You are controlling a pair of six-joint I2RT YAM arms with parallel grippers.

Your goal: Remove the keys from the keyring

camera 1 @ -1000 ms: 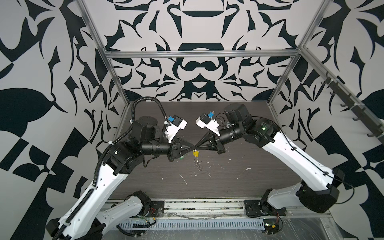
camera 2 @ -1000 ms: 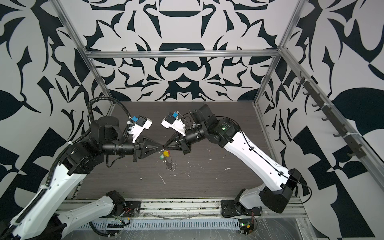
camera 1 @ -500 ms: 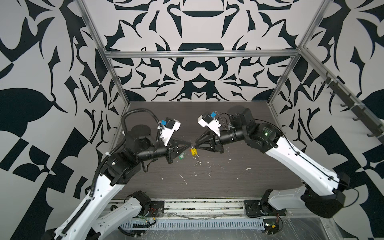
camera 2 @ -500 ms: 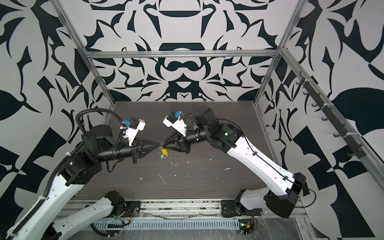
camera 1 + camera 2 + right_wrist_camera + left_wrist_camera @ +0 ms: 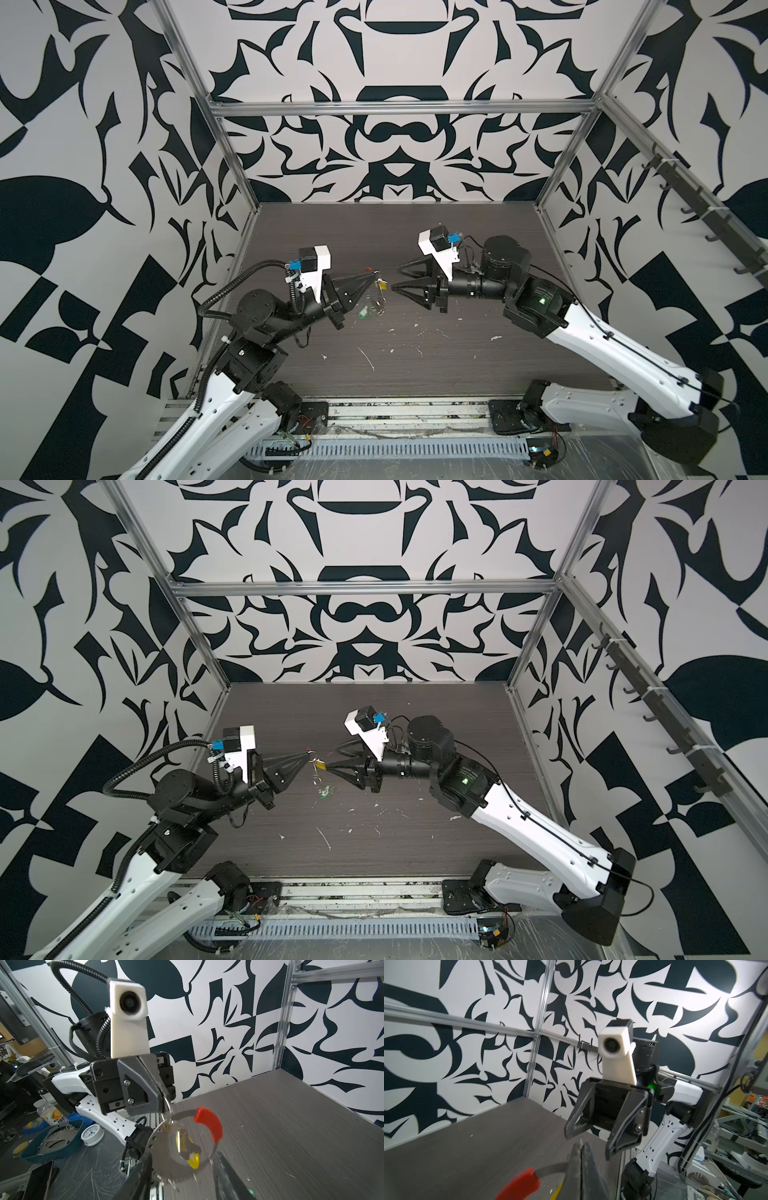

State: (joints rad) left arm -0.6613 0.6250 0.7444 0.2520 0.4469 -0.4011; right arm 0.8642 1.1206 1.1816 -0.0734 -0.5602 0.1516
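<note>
In left gripper (image 5: 375,277), keyring (image 5: 208,1123) (aloft)

Grey keyring (image 5: 184,1114) with red sleeve (image 5: 208,1123) hangs mid-air, centre scene, yellow key (image 5: 193,1160) dangling on it; green key (image 5: 363,312) lies loose on the bench (image 5: 415,249) below.

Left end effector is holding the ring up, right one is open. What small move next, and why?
Probably ease the right end effector forward and close on the yellow key: it hangs from the ring that the left end effector pinches above the table, and the right's open jaws stand just short of it.
</note>
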